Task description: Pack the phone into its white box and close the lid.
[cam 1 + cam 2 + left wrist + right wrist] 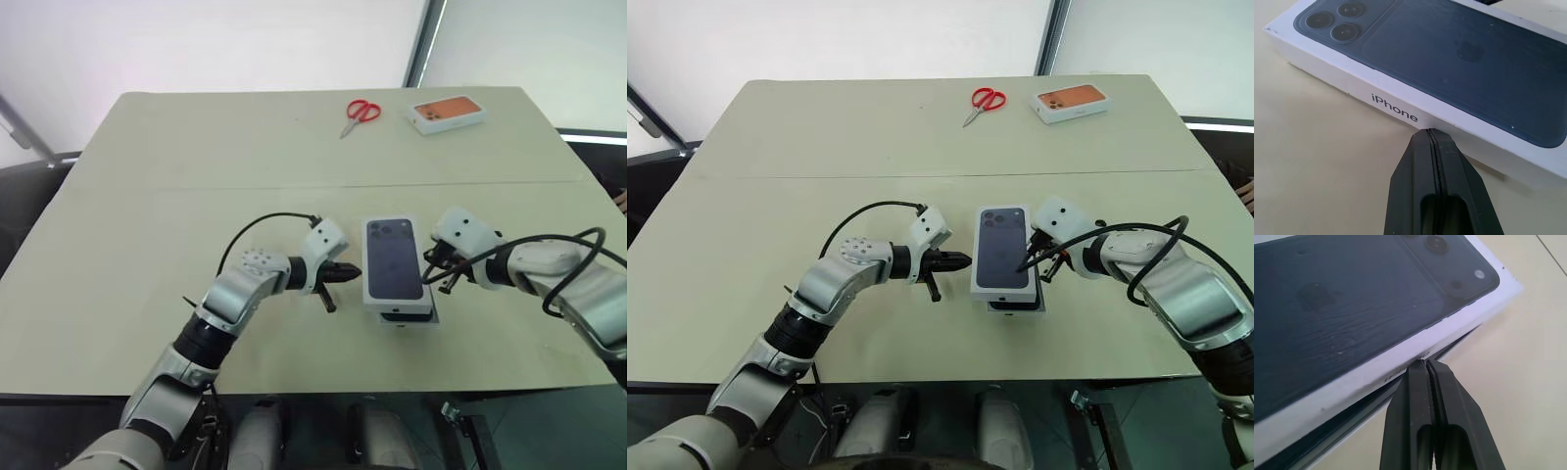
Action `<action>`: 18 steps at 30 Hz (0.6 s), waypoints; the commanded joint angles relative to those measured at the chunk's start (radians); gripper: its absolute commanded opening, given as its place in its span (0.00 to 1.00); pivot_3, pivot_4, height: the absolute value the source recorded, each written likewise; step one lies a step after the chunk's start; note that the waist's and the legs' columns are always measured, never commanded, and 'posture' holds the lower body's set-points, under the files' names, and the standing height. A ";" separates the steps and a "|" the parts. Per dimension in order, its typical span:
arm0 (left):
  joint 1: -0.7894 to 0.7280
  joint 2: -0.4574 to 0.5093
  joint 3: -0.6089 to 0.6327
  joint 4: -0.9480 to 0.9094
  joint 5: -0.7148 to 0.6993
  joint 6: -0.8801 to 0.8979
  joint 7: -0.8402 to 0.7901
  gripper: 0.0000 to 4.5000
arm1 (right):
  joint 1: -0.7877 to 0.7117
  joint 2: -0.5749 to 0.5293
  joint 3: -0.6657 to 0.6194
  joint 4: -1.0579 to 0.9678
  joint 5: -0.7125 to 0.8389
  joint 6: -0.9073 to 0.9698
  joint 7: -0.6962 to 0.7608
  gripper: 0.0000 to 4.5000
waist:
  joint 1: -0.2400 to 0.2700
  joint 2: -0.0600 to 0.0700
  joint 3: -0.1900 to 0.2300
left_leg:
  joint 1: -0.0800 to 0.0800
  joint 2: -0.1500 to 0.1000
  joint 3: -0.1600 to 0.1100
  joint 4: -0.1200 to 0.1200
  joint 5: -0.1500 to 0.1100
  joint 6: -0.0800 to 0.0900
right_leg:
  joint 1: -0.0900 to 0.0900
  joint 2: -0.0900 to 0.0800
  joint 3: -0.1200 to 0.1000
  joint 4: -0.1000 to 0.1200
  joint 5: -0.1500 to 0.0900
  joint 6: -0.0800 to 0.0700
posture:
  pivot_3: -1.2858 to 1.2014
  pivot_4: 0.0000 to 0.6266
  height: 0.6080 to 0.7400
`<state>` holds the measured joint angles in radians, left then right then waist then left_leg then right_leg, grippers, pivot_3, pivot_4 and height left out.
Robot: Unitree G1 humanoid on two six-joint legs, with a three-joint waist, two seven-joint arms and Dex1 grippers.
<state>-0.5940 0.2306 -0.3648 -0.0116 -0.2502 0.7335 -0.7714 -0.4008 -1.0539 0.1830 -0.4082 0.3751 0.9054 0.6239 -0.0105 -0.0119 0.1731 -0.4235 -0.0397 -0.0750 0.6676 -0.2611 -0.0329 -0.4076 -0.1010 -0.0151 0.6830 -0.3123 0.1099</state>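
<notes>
Table (147,274): the lid (394,259), picture side up, sat mid-table over the box (1017,306) but skewed, the box's near end showing beyond it; phone unseen, presumably inside. Step judged as closing; next the lid needs squaring over the box and pressing down evenly. Left gripper (350,273) and right gripper (1023,264) flanked the lid, each with fingers pressed together, tips at its side walls.

Lid (395,262) picture-up, sitting askew over white box (419,316), mid-table.
</notes>
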 commanded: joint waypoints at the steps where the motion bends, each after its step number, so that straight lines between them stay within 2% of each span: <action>1: -0.002 -0.021 0.015 -0.079 -0.035 0.008 -0.002 0.00 | 0.010 0.002 -0.031 -0.050 -0.006 -0.016 0.038 0.02 | 0.000 0.000 0.000 | 0.000 0.000 0.000 0.000 0.000 0.000 | 0.000 0.000 0.000 0.000 0.000 0.000 | 0.52 0.24 0.68; 18: 0.010 -0.008 -0.027 -0.153 -0.053 0.054 -0.058 0.00 | 0.091 -0.022 -0.088 -0.082 -0.063 -0.053 0.135 0.02 | 0.000 0.000 0.000 | 0.000 0.000 0.000 0.000 0.000 0.000 | 0.000 0.000 0.000 0.000 0.000 0.000 | 0.52 0.24 0.68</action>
<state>-0.5813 0.2339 -0.3754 -0.1150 -0.2728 0.7977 -0.8085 -0.3082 -1.0770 0.1207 -0.4311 0.3146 0.8775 0.7428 -0.0104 -0.0119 0.1730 -0.4234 -0.0397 -0.0749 0.6676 -0.2610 -0.0329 -0.4073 -0.1010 -0.0151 0.6830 -0.3123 0.1099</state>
